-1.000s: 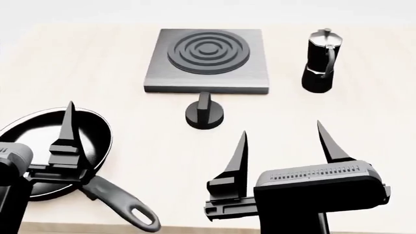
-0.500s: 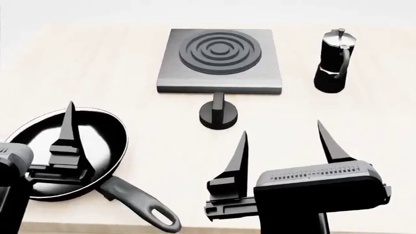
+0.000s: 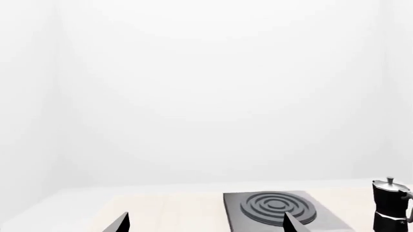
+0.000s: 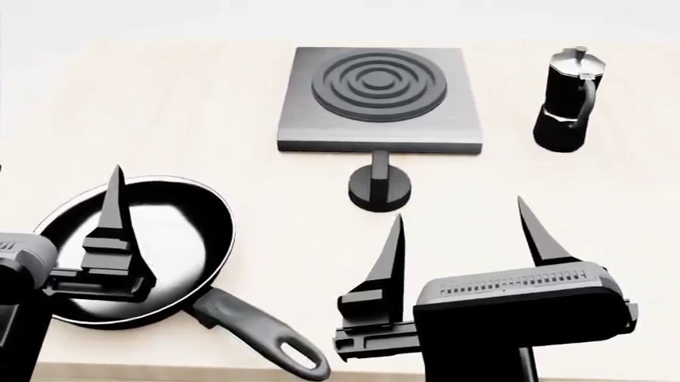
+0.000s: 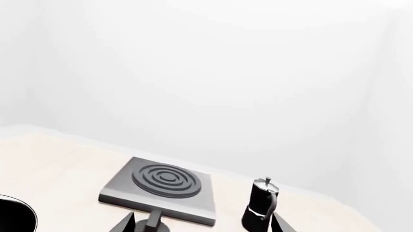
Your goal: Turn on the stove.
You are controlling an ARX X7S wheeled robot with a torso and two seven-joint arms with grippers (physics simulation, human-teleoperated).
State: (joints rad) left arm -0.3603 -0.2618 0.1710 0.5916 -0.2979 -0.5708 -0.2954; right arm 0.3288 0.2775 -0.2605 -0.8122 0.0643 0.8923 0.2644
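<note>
The stove [image 4: 318,127] is a grey square slab with a dark ringed burner [image 4: 375,86], lying at the far middle of the table. Its black finned knob [image 4: 380,189] sits just in front of the slab. My right gripper [image 4: 460,208] is open and empty, nearer than the knob and to its right, with the left finger just short of it. The right wrist view shows the knob [image 5: 154,223] beside one finger and the stove [image 5: 161,186] beyond. My left gripper [image 3: 205,220] is open and empty. One of its fingers [image 4: 111,207] stands over the frying pan.
A black frying pan [image 4: 159,247] lies at the near left, its handle [image 4: 266,338] pointing towards the table's front edge [image 4: 212,372]. A black moka pot [image 4: 568,99] stands to the right of the stove. White walls lie beyond the table.
The stove, knob, moka pot and pan have all slid to the right in the head view. Both grippers keep the same place in it and stay open.
</note>
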